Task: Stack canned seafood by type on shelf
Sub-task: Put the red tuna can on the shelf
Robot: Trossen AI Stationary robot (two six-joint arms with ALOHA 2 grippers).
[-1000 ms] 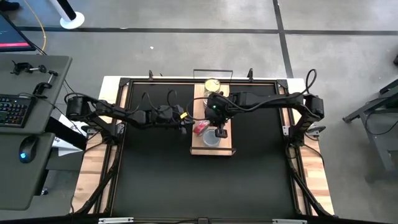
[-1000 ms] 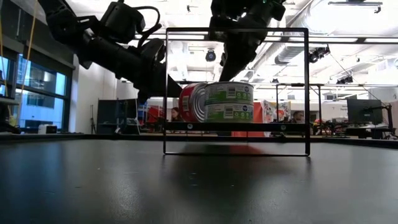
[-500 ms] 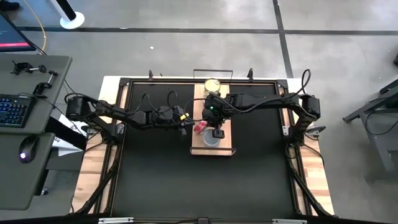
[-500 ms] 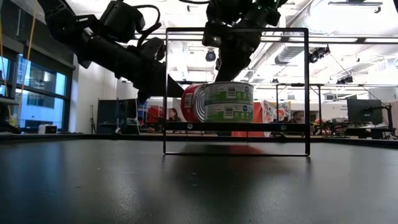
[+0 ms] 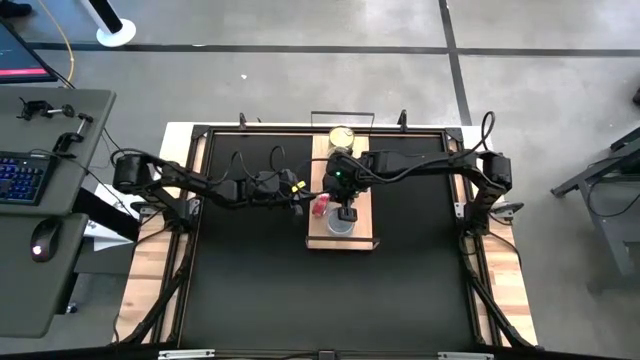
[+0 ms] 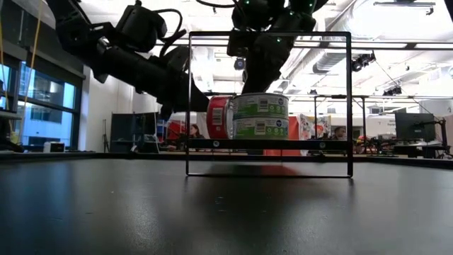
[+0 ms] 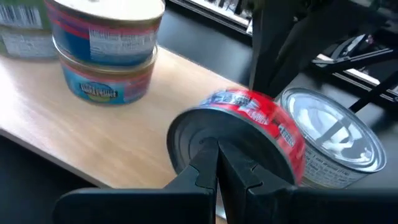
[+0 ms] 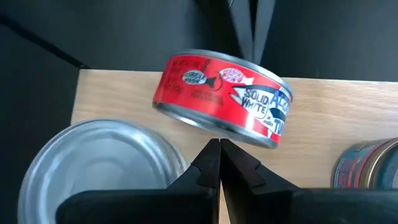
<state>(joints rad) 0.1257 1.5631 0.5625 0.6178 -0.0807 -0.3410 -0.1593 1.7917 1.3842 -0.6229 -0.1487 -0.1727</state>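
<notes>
Red-labelled tin [image 8: 221, 99] tilts on the shelf [image 5: 372, 225], leaning against a silver-lidded tin [image 8: 93, 165]. Both the left gripper [image 7: 217, 163] and the right gripper [image 8: 219, 163] are clenched on nothing, flanking it.

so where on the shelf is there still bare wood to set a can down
Bare wood shows on the light-wood plank shelf between the blue-labelled stack of two tins and the tilted red-labelled tin. It is crowded around that red tin: it leans against the silver-lidded stack, with the shut left tool and shut right tool both beside it.

Glossy red-labelled metal tin [image 8: 222, 99] lies on the matt, pale-grained wooden shelf [image 8: 311, 130].
</notes>
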